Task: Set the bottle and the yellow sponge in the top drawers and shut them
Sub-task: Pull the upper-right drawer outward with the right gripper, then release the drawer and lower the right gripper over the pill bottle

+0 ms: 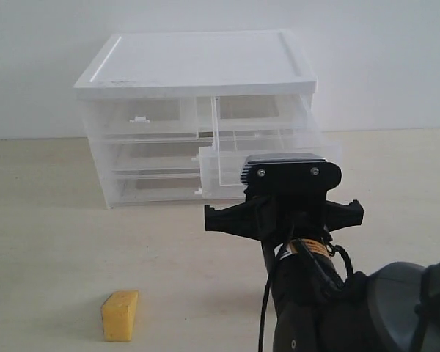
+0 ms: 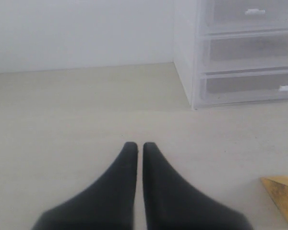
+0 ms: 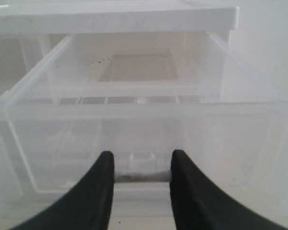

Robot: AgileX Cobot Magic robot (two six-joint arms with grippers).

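Note:
The yellow sponge (image 1: 120,315) lies on the table at the front left; its corner (image 2: 283,196) also shows in the left wrist view. The bottle is out of view. The top right drawer (image 1: 279,147) is pulled out of the white cabinet (image 1: 198,66). My right gripper (image 3: 141,160) sits at that drawer's front (image 3: 144,129), its fingers closed on the small handle (image 3: 143,176). The inside of this drawer looks empty. The top left drawer (image 1: 143,117) is shut. My left gripper (image 2: 140,146) hovers over bare table, shut and empty, left of the sponge.
Two full-width drawers (image 2: 249,86) below the top ones are shut. My right arm (image 1: 308,220) blocks the view of the drawer front in the exterior view. A white wall (image 1: 396,59) stands behind the cabinet.

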